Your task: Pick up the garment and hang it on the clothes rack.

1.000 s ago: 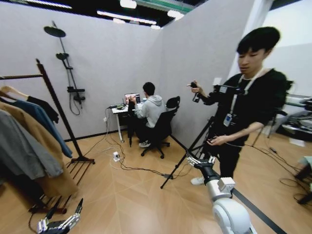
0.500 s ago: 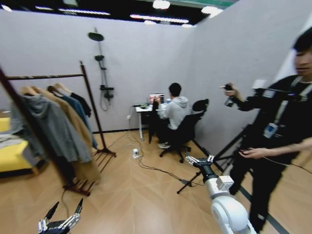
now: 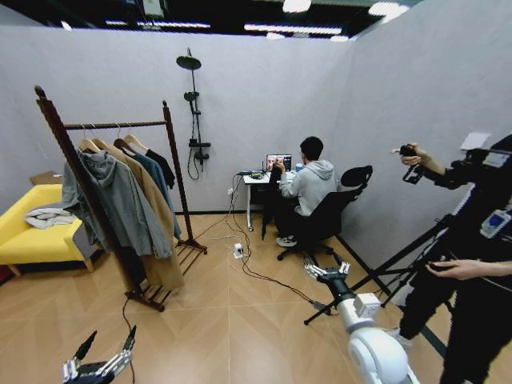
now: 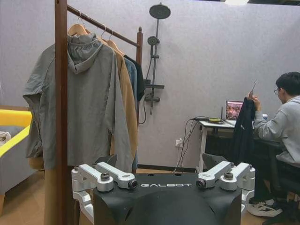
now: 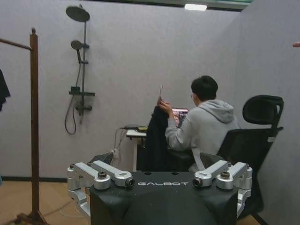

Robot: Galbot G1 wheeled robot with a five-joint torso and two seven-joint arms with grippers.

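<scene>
1. The garment (image 3: 164,166) hangs on the clothes rack (image 3: 112,124), at the rod's far end, beside a dark teal shirt (image 3: 152,172).
2. Left hand (image 3: 102,352): low, fingers apart, holding nothing.
3. Right hand (image 3: 326,270): forward over the floor, fingers apart, holding nothing.

Clothes rack (image 3: 120,125) stands tall and dark brown, upright, well ahead of the left gripper (image 3: 110,333) and off to its left. The black garment (image 3: 166,170) hangs on the rod on a wooden hanger, last in line, just beside the post farthest from that gripper.
</scene>
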